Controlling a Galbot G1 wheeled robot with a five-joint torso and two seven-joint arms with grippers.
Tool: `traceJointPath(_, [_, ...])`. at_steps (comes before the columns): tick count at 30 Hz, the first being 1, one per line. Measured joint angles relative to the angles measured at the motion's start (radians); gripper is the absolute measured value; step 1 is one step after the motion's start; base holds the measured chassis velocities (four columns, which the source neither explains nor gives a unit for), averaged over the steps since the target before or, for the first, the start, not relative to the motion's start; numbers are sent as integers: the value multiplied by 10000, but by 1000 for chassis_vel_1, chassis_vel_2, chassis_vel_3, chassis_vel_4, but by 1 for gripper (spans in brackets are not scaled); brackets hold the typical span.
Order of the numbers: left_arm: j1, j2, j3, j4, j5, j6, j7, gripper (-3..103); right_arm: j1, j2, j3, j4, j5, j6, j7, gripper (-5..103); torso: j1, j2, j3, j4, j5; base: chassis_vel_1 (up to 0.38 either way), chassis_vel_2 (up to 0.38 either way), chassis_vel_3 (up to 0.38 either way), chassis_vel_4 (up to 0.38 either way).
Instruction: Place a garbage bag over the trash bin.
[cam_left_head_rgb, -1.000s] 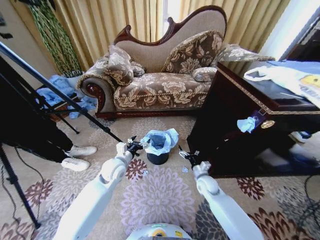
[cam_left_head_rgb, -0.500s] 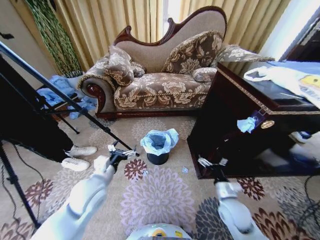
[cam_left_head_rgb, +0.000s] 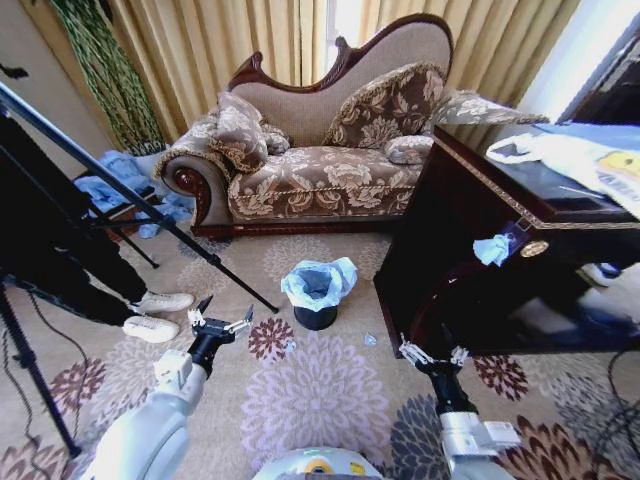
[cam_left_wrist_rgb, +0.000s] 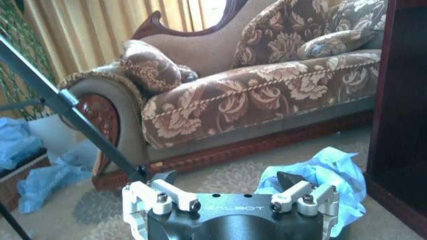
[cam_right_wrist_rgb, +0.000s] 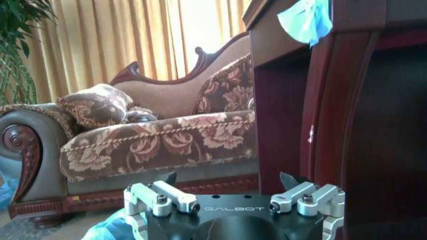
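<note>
The small black trash bin (cam_left_head_rgb: 316, 317) stands on the patterned carpet in front of the sofa. The pale-blue garbage bag (cam_left_head_rgb: 320, 281) sits in its mouth, crinkled film spilling over the rim. My left gripper (cam_left_head_rgb: 220, 322) hovers open, left of the bin and nearer to me, holding nothing. In the left wrist view that gripper (cam_left_wrist_rgb: 225, 178) points toward the sofa, with the bag (cam_left_wrist_rgb: 321, 176) just beyond one finger. Right of the bin, by the desk's foot, my right gripper (cam_left_head_rgb: 432, 352) is open and holds nothing. Its wrist view shows the gripper (cam_right_wrist_rgb: 230, 179) and a bit of bag (cam_right_wrist_rgb: 109, 228).
A dark wooden desk (cam_left_head_rgb: 480, 230) stands close on the right, with a white plastic bag (cam_left_head_rgb: 575, 155) on top. A black tripod leg (cam_left_head_rgb: 150, 205) slants across the left, near a person's white shoes (cam_left_head_rgb: 158, 312). The sofa (cam_left_head_rgb: 320, 160) and a blue cloth heap (cam_left_head_rgb: 112, 180) lie behind.
Both grippers have drawn back from the bin's rim toward me, the left going leftward and the right rightward. The bag stays on the bin.
</note>
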Motion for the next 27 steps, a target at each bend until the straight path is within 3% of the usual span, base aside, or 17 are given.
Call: traceJointPath(27, [-73, 35, 37, 65, -159, 51, -41, 100, 123, -52, -59, -100, 17, -83, 118, 100, 0, -1, 0, 0, 0, 0, 0, 0, 0])
